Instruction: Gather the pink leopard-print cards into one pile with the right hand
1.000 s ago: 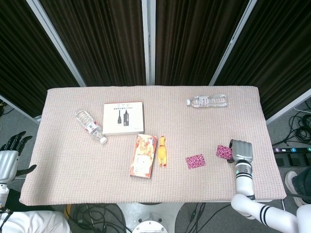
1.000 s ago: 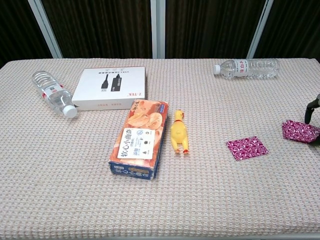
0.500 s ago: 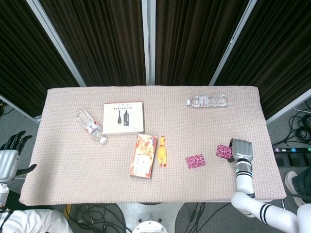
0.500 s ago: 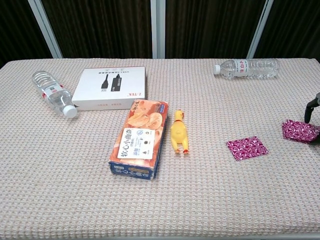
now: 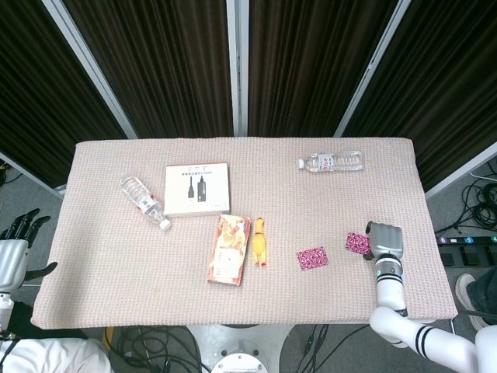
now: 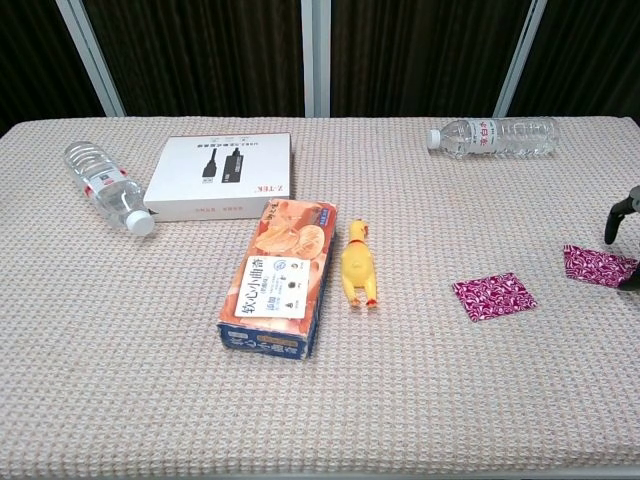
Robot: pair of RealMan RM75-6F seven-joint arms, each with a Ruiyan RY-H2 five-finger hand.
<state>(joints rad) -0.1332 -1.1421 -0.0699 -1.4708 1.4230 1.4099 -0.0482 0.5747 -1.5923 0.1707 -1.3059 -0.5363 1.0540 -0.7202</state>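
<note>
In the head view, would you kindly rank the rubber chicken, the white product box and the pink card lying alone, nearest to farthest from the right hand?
1. The lone pink card, just left of the right hand.
2. The rubber chicken, mid-table, further left.
3. The white product box, back left, farthest.

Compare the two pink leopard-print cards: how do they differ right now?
The left card lies alone mid-table, right of the rubber chicken; the right card sits by the table's right edge, at the right hand. The left card shows whole; the right card is partly hidden by the hand. Both share the pattern and lie flat.
</note>
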